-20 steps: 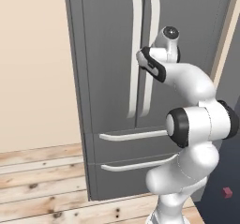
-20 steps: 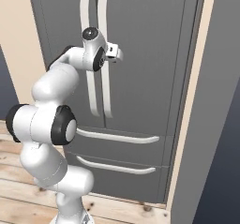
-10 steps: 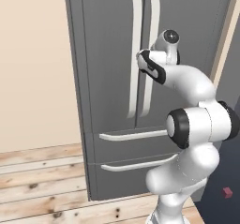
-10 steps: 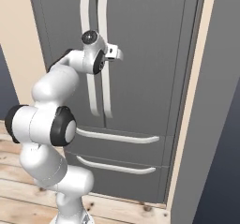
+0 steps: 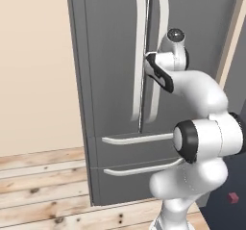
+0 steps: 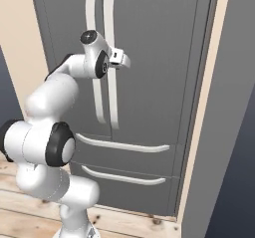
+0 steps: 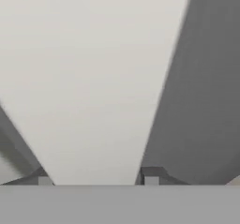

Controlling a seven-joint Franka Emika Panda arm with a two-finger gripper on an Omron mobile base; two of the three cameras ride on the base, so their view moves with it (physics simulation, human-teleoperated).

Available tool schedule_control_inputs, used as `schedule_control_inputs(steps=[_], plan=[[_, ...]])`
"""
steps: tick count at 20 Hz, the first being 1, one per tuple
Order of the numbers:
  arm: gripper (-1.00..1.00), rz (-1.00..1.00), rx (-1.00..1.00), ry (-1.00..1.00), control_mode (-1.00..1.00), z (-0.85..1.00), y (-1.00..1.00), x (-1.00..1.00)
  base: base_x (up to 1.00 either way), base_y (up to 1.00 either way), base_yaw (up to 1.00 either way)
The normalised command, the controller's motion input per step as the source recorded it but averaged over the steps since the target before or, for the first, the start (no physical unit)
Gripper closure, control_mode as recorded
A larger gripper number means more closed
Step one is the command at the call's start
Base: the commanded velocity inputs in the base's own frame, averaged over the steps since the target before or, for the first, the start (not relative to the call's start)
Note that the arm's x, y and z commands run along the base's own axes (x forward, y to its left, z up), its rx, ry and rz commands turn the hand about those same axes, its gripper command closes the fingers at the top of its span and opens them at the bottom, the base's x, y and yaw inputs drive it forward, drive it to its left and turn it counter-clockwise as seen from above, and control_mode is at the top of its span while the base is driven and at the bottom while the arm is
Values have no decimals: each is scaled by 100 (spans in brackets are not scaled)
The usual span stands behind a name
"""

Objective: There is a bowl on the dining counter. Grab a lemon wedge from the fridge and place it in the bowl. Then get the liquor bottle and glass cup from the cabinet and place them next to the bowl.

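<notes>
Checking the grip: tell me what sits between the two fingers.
In the hand view, the fridge's pale door handle fills the gap between the fingers; the gripper is closed on it.

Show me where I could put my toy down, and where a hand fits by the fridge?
Bare wooden floor lies left of the fridge, below the beige wall. A hand passes over the flat door right of the door handles. The middle is crowded: the handles stand close, and the tool clamps the right door handle.
</notes>
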Motion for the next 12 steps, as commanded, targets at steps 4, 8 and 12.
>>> schedule_control_inputs(steps=[4, 8, 12], plan=[[100, -14, 0, 0, -100, 10, -75, -100, 0, 0, 0], [100, -13, 0, 0, -100, 13, -82, -100, 0, 0, 0], [100, -11, 0, 0, -100, 20, -81, -100, 0, 0, 0]])
